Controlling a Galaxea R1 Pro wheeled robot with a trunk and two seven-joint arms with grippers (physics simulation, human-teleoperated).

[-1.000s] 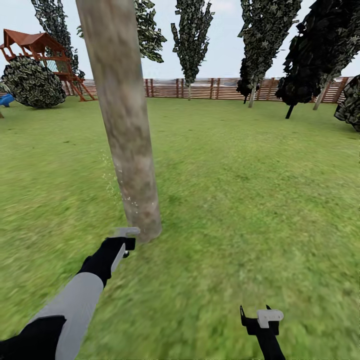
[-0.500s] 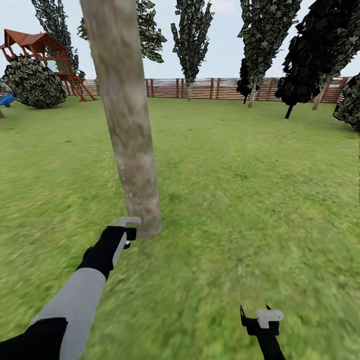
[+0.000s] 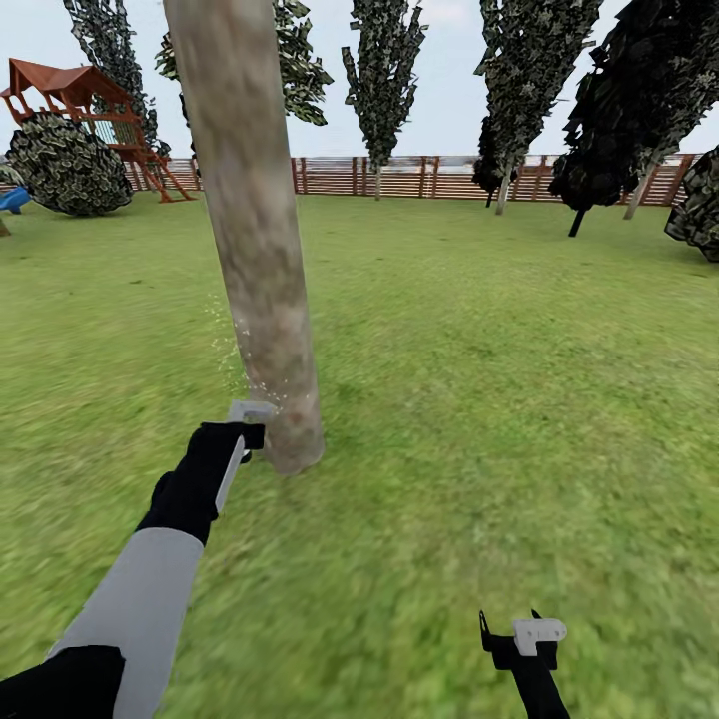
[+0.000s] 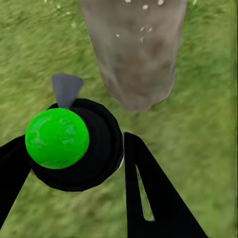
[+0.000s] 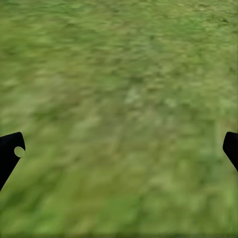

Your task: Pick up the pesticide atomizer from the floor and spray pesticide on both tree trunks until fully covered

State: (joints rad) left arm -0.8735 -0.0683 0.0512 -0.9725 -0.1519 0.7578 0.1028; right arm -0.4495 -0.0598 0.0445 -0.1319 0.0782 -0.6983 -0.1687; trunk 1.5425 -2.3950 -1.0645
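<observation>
1. Head view. The left gripper is at the foot of the nearest tree trunk, just beside it on the robot's left. A pale grey piece sticks up at the gripper's tip. I take it for part of the gripper, since the right one has it too; the pesticide atomizer's dark bottle itself is hidden behind the gripper here. Fine white specks of pesticide hang by the trunk's lower left flank and on the bark. The trunk stands upright with a slight lean, its long axis running up out of frame. The right gripper hangs low over open grass, well apart from the trunk. A fence closes the far edge.

2. Left wrist view. The fingers are pinched on the pesticide atomizer, a dark round body with a bright green dot. Its grey nozzle points ahead, passing just beside the trunk base rather than square at it. White specks sit on the bark higher up.

3. Right wrist view. Both fingertips show at the picture's far edges, spread wide, with nothing between them but grass.

4. Judgement: the left arm is the working one. Coverage looks partial and low, so the next move likely swings the nozzle toward the trunk and along its axis.
</observation>
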